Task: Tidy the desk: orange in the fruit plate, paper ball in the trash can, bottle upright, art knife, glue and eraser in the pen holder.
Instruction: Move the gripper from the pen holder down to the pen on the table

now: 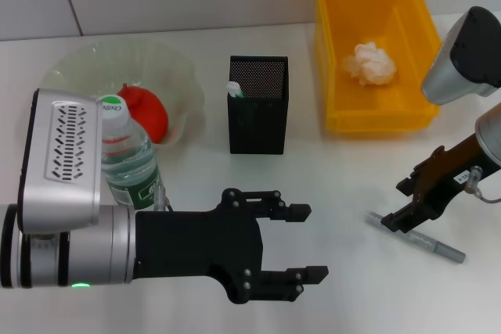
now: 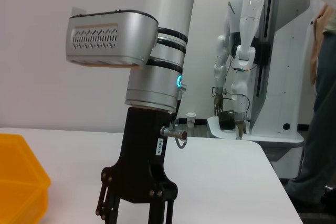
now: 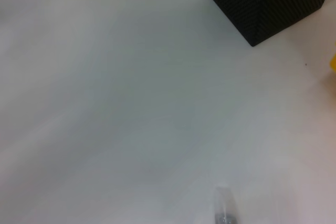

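The orange (image 1: pixel 146 112) lies in the pale-green fruit plate (image 1: pixel 94 60). In front of the plate the bottle (image 1: pixel 125 158) stands upright, just behind my left arm. My left gripper (image 1: pixel 305 242) hangs open and empty over the near table. The paper ball (image 1: pixel 369 64) rests in the yellow trash can (image 1: pixel 333 44). A white, green-tipped stick (image 1: pixel 233 89), probably the glue, pokes out of the black mesh pen holder (image 1: pixel 258 107). The grey art knife (image 1: pixel 434 246) lies flat at the right, and my right gripper (image 1: pixel 394 223) is down over its left end. The eraser is out of view.
The right wrist view shows bare table, a corner of the pen holder (image 3: pixel 268 3) and the knife's tip (image 3: pixel 223 211). From the left wrist view I see the right arm's gripper (image 2: pixel 134 203) side-on, beside the trash can's corner (image 2: pixel 18 182).
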You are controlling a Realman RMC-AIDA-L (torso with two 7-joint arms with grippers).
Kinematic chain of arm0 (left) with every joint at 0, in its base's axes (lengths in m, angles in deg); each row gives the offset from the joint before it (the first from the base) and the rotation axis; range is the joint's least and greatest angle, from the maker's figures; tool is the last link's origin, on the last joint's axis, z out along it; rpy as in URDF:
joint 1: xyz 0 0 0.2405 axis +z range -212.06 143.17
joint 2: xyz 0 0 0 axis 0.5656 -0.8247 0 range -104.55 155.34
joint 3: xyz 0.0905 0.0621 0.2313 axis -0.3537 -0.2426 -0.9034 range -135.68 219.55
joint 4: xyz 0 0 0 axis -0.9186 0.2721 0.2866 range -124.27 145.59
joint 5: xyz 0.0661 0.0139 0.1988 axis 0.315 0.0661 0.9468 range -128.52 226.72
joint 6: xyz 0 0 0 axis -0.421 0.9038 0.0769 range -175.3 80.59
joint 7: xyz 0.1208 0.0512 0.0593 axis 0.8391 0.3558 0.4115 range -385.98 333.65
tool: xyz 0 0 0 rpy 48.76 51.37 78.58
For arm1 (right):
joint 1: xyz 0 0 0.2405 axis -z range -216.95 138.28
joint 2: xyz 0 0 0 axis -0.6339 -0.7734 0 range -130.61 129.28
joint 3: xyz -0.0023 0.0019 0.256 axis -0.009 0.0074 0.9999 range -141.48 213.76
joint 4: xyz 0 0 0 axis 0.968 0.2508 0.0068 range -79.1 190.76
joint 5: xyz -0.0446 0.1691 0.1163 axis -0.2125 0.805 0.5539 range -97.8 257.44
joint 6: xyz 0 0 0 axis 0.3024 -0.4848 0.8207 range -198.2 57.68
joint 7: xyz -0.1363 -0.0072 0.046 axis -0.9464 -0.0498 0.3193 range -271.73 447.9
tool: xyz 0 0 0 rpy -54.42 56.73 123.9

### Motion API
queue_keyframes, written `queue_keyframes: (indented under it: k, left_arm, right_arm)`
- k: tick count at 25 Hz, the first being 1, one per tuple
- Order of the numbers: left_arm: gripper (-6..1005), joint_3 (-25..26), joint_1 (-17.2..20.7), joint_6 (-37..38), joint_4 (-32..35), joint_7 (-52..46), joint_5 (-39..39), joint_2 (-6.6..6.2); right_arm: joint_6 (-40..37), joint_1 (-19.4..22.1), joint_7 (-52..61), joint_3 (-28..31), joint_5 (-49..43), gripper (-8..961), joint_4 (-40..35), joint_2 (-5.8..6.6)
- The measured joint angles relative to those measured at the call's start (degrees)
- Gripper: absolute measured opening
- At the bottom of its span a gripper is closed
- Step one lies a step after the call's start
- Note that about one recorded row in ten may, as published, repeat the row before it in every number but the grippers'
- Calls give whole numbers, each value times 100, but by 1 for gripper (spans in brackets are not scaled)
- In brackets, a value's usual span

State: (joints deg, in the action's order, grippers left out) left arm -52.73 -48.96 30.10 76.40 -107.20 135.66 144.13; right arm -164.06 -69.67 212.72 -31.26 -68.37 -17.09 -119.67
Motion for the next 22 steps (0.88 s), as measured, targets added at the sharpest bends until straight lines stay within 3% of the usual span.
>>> queue_keyframes:
  k: [22]
  left_arm:
    - [698, 0, -69, -53, -84, 0, 28, 0]
  right_arm:
    - [87, -177, 341, -696, -260, 604, -16, -27]
